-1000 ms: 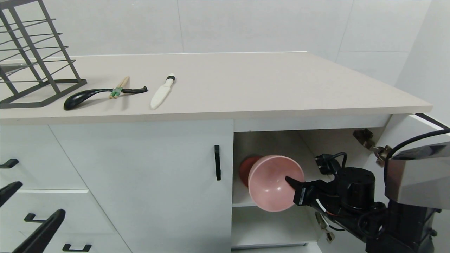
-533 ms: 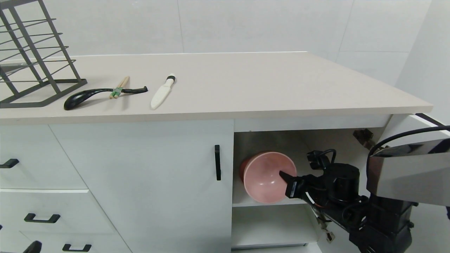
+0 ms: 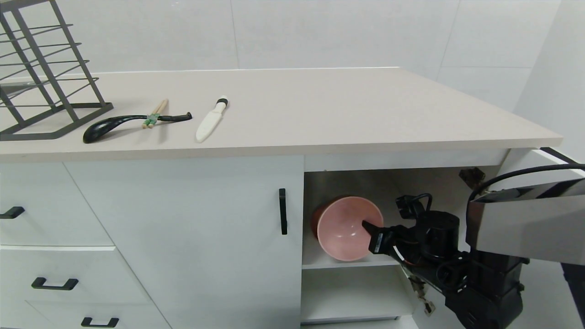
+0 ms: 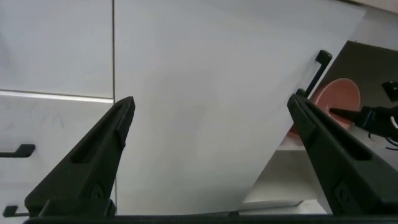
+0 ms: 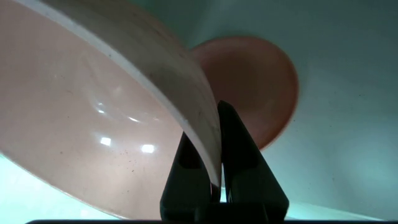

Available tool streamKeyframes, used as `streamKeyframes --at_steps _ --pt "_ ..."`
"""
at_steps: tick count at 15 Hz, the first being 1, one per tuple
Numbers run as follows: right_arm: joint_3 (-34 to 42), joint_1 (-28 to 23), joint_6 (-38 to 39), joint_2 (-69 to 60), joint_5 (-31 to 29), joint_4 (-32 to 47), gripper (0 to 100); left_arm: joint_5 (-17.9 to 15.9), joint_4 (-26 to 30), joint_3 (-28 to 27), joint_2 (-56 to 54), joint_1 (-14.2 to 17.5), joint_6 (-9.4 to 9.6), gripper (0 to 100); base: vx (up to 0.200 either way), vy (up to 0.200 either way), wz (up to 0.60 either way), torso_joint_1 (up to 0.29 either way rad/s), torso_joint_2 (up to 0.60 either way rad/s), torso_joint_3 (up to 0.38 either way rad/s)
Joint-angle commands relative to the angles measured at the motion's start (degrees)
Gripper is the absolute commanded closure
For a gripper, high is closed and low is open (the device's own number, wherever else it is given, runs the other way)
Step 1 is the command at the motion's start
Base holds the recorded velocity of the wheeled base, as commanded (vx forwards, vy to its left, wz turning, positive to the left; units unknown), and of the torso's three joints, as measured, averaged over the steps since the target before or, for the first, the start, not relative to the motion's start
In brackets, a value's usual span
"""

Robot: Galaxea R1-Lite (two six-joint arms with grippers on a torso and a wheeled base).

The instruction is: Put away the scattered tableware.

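Note:
My right gripper (image 3: 369, 227) is shut on the rim of a pink bowl (image 3: 343, 228), holding it on edge inside the open cabinet, over the upper shelf (image 3: 315, 261). In the right wrist view the fingers (image 5: 239, 155) pinch the pink bowl's rim (image 5: 186, 118), and a reddish bowl (image 5: 255, 87) stands just behind it. The reddish bowl (image 3: 315, 214) peeks out beside the pink one. On the counter lie a black spoon (image 3: 119, 124), chopsticks (image 3: 154, 114) and a white knife (image 3: 211, 118). My left gripper (image 4: 211, 124) is open in front of the closed cabinet door, with the pink bowl (image 4: 336, 99) far off.
A dark wire rack (image 3: 43, 77) stands at the counter's back left. The closed door carries a black handle (image 3: 282, 211); drawers with black handles (image 3: 54, 284) lie to its left. The opened door's hinge (image 3: 473, 176) is at the compartment's right side. A lower shelf (image 3: 352, 294) sits below.
My right gripper has carried the pink bowl deeper into the cabinet, up against the reddish bowl. The left gripper's fingers have dropped out of the head view's lower left corner.

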Motion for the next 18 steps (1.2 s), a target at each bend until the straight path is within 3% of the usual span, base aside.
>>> streamKeyframes --at_steps 1,7,10,13,16,18 --pt "-0.8 -0.4 0.0 1.8 0.0 -0.1 100 0.0 1.2 0.0 -1.3 -0.7 -0.16 0 0.000 0.000 0.00 0.000 0.00 0.000" --pt "-3.2 -2.3 -0.4 3.6 0.0 -0.1 100 -0.1 7.5 0.1 -6.6 -0.7 0.98 0 0.000 0.000 0.00 0.000 0.00 0.000" --pt "-5.9 -3.4 -0.4 5.6 0.2 -0.1 100 1.4 7.8 0.1 -6.6 -0.7 4.23 0 0.000 0.000 0.00 0.000 0.00 0.000" --pt "-8.6 -3.5 -0.5 8.5 0.3 -0.1 100 13.1 9.0 0.1 -6.6 -0.6 12.67 0 0.000 0.000 0.00 0.000 0.00 0.000" --pt "-9.5 -3.5 -0.6 10.2 0.3 -0.1 100 12.8 9.2 0.1 -6.6 -0.7 13.20 0 0.000 0.000 0.00 0.000 0.00 0.000" --pt "-10.2 -3.5 -0.6 10.7 0.3 -0.1 100 10.0 11.9 0.1 -6.6 -0.7 13.20 0 0.000 0.000 0.00 0.000 0.00 0.000"
